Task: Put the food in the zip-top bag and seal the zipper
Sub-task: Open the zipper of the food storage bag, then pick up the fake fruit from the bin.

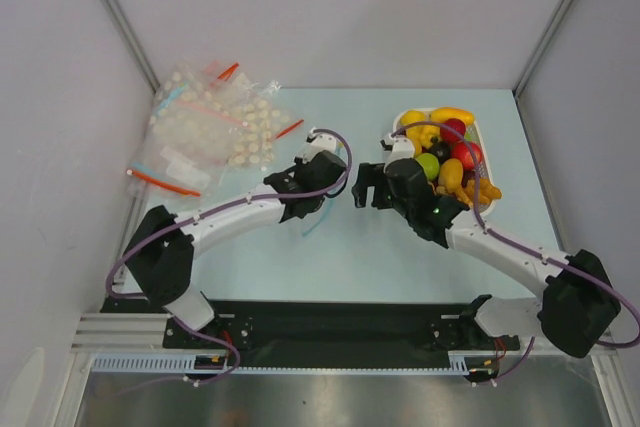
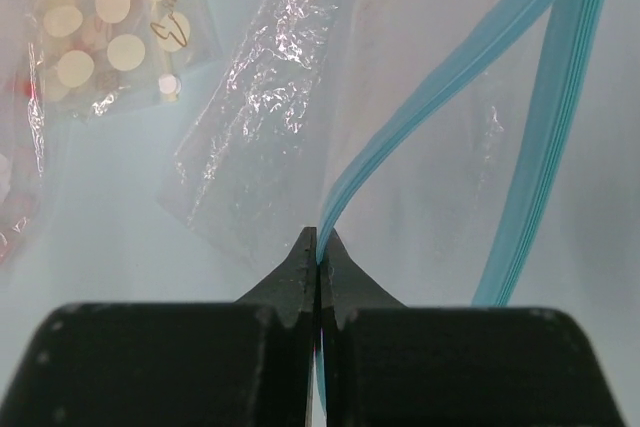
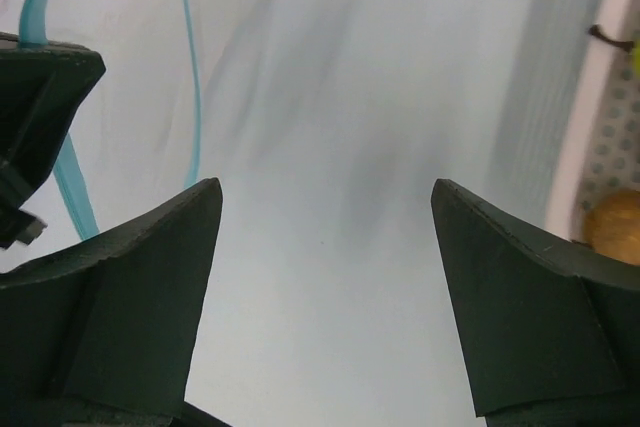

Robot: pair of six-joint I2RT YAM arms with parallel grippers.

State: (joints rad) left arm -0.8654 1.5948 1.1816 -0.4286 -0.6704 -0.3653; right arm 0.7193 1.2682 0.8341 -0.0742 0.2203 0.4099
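The food [image 1: 448, 152], glossy toy fruits and vegetables in yellow, red, green and orange, is heaped in the white tray [image 1: 474, 130] at the right. My left gripper [image 2: 318, 247] is shut on the light blue zipper [image 2: 450, 77] of the clear zip-top bag [image 2: 260, 137], and in the top view this gripper [image 1: 320, 155] is near the table's middle. My right gripper [image 3: 325, 197] is open and empty over bare table. It sits just right of the left gripper in the top view [image 1: 362, 187]. The zipper [image 3: 189, 77] also shows at the left of the right wrist view.
A heap of other clear bags [image 1: 215, 127], several with red strips, lies at the back left. The tray's rim [image 3: 590, 97] and one orange piece [image 3: 612, 227] are at the right edge of the right wrist view. Grey walls close in the table.
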